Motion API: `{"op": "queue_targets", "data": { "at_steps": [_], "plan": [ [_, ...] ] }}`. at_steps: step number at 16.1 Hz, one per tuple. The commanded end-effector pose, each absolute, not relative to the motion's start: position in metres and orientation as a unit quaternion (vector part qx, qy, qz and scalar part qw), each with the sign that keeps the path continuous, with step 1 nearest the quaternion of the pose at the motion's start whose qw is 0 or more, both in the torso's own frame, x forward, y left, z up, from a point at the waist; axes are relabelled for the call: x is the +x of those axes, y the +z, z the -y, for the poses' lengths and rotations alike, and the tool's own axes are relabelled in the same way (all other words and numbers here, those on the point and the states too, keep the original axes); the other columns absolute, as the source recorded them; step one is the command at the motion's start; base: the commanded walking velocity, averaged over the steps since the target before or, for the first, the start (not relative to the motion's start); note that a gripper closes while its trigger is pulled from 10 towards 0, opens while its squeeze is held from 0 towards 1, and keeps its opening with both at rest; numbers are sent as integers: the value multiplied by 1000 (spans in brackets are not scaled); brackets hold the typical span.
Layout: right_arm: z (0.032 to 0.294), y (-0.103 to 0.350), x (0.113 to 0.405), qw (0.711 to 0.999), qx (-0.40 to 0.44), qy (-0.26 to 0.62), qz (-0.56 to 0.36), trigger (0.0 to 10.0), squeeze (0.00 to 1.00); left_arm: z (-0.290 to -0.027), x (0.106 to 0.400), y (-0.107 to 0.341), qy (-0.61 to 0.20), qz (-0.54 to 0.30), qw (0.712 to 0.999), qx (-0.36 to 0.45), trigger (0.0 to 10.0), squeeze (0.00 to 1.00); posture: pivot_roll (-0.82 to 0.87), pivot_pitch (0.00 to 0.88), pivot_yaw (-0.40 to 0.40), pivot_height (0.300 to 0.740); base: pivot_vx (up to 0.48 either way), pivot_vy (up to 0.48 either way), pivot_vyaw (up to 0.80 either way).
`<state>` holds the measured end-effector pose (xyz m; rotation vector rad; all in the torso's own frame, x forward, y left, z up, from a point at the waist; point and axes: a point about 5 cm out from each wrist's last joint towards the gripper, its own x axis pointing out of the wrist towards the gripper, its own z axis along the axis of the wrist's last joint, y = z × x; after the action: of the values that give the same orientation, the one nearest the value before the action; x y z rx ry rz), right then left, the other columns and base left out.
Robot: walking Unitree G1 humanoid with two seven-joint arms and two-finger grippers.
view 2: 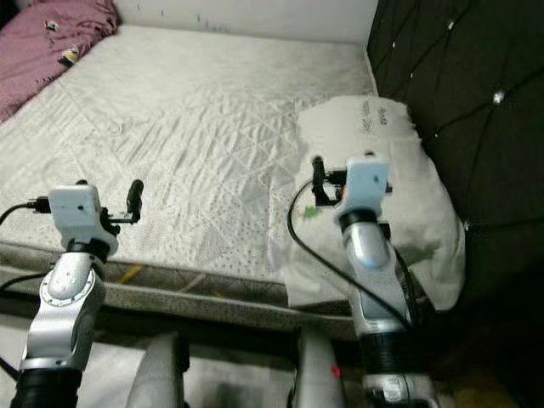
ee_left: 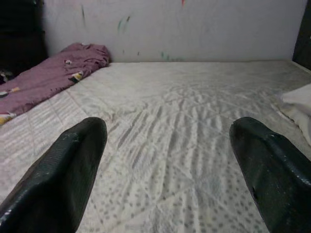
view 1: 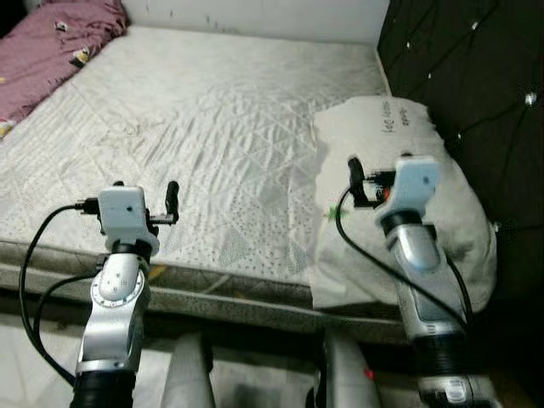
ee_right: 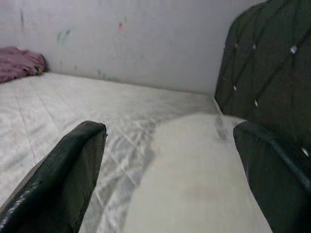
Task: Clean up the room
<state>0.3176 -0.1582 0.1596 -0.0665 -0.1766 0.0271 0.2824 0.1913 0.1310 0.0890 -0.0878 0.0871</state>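
Plainly, both sets of jaws are spread wide with nothing between them; the right gripper (ee_right: 170, 179) hangs just above the near end of the pillow (view 1: 399, 170), and the left gripper (ee_left: 170, 174) hovers over the bare near edge of the mattress (view 1: 212, 127), well apart from anything to pick up. Outward from the right gripper, the pillow lies at the robot's right, along the dark tufted headboard (view 1: 476, 76), its near end drooping over the mattress edge; outward from the left, the quilted sheet runs flat to the far corner, where a crumpled pink blanket (view 1: 51, 42) sits by the wall (ee_left: 194, 29).

As a judgement, the pillow is the thing within reach: light, soft, and slack, so it will sag and fold rather than hold shape; a pinch at the middle would only gather cover cloth and might slip; the better hold is on a corner or along the near edge, fingers closing on a thick fold of cloth and filling together; nothing fragile here, though the overhanging end could slide floorward if nudged. The blanket, equally limp, would want a bunched handful.
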Motion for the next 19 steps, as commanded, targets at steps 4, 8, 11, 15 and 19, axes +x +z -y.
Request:
{"op": "queue_targets", "data": {
  "at_steps": [4, 8, 11, 15, 19],
  "plan": [
    [161, 159, 314, 996, -32, 7, 88, 10000, 0, -188, 287, 133, 26, 50, 997, 57, 10000, 0, 47, 0, 2, 728, 0, 0, 0],
    [160, 156, 313, 996, -31, -1, 84, 10000, 0, -180, 294, 137, 20, 55, 997, 52, 10000, 0, 39, 0, 5, 740, 0, 0, 0],
    [158, 157, 314, 996, -23, -8, 83, 10000, 0, -183, 294, 143, 51, 63, 996, 35, 10000, 0, 48, 0, -9, 740, 0, 0, 0],
    [162, 146, 306, 998, -19, -34, 56, 10000, 0, -179, 288, 137, 63, 50, 997, 14, 10000, 0, 22, 0, -12, 740, 0, 0, 0],
    [165, 145, 303, 997, -11, -46, 54, 10000, 0, -173, 290, 143, 47, 53, 997, 13, 10000, 0, 9, 0, 3, 740, 0, 0, 0]
  ]
}}
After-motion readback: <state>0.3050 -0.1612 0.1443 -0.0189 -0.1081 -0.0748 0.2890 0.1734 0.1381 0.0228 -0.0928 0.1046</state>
